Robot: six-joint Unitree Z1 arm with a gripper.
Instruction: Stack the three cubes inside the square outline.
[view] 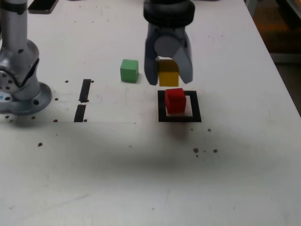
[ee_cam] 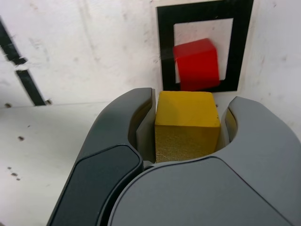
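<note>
- Gripper (view: 170,79) pinching yellow cube (ee_cam: 186,110) between both fingers, held up off the bench (view: 108,174).
- Step in hand, as judged: yellow onto red cube (view: 175,100), which sits inside the square outline (view: 196,116), toward the exterior view's left part of it.
- Center over the red cube itself, not over the square outline (red is off-center there).
- Match yellow's faces to red's before lowering; red looks slightly turned in the wrist view.
- Come down straight and slow, stop at light contact, open evenly, lift straight up. Sideways drag could shove red out of the square outline.
- Green cube (view: 129,70) on the bench, off the square outline's left in the exterior view and farther back (presumably last).
- Arm (view: 169,13) reaches in beyond the square outline, from the exterior view's top edge, fingers pointing down.
</note>
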